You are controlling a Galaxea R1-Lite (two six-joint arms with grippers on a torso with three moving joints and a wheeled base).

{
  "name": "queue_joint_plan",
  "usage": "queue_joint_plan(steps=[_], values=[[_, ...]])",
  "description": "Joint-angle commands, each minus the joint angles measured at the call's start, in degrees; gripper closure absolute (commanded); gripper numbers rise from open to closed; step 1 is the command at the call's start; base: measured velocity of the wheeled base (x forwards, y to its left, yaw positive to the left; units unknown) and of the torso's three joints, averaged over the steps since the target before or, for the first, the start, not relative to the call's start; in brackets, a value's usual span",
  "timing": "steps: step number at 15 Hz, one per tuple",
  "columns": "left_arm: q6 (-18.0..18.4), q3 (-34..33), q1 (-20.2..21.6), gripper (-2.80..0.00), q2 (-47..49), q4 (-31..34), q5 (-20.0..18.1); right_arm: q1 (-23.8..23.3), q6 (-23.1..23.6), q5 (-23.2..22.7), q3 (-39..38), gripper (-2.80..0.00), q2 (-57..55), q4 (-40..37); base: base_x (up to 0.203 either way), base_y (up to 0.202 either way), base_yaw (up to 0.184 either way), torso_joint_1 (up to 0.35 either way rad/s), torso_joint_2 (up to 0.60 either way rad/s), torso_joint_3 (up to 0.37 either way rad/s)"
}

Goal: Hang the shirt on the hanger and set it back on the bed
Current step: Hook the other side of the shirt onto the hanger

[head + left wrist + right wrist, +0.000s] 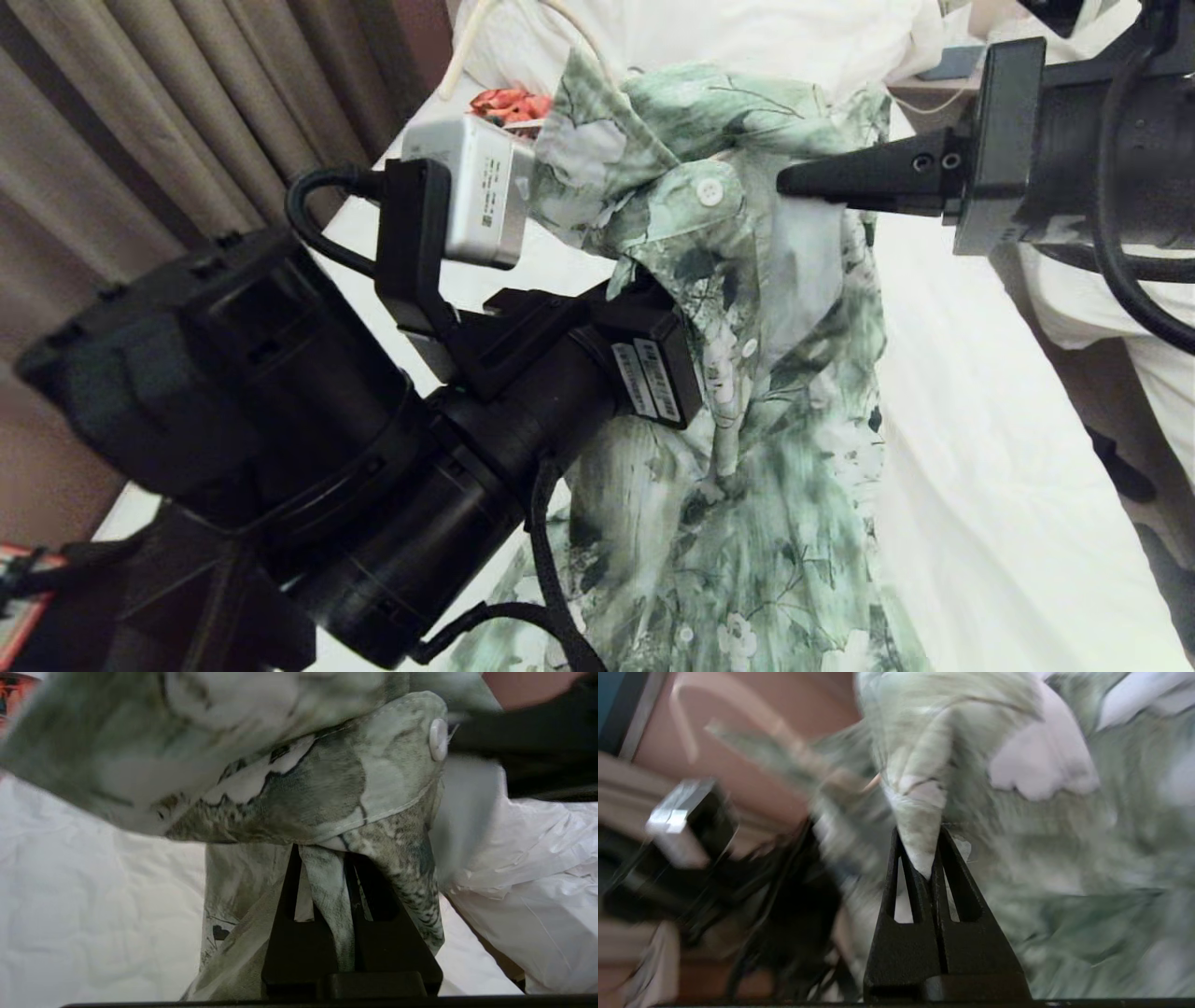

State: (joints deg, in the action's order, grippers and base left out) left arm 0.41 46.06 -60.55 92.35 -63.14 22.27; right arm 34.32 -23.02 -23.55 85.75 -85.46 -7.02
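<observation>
Pinching the shirt (766,308), both grippers clamped.

Two matte black arms are seen: the left gripper (653,280), bearing white barcode labels and a silver camera box (476,191), and the right gripper (794,182), with tapered jaws, two screws and looped black cables.

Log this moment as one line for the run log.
left gripper: jaws shut on shirt | right gripper: jaws shut on shirt | shirt held up above bed | hanger: unclear
</observation>
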Motion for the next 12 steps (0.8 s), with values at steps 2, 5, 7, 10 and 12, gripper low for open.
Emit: queue_joint_plan(steps=[2, 5, 7, 10, 12], values=[[0.1, 0.6, 0.0, 0.0, -0.1, -0.4, 0.3, 1.7, 0.0, -0.1, -0.3, 0.0, 1.4, -3.8, 0.0, 0.0, 0.0, 0.0, 0.0, 0.0], [0.9, 2.6, 0.0, 0.0, -2.2, -0.1, 0.5, 1.6, 0.4, 0.1, -2.2, 0.0, 2.2, -5.7, 0.0, 0.0, 0.0, 0.0, 0.0, 0.0], [1.3, 4.3, 0.0, 0.0, -4.2, 1.4, 0.4, 1.5, 0.6, 0.7, -3.2, 0.0, 3.2, -6.0, 0.0, 0.0, 0.0, 0.0, 0.0, 0.0], [1.3, 5.1, -0.1, 0.0, -5.0, 2.3, 0.3, 1.5, 0.9, 2.9, -3.2, 0.0, 4.2, -7.7, 0.0, 0.0, 0.0, 0.0, 0.0, 0.0], [1.4, 5.6, -0.3, 0.0, -5.2, 2.4, 0.4, 1.5, 0.9, 3.3, -3.1, -2.8, 4.9, -7.5, 0.0, 0.0, 0.0, 0.0, 0.0, 0.0]])
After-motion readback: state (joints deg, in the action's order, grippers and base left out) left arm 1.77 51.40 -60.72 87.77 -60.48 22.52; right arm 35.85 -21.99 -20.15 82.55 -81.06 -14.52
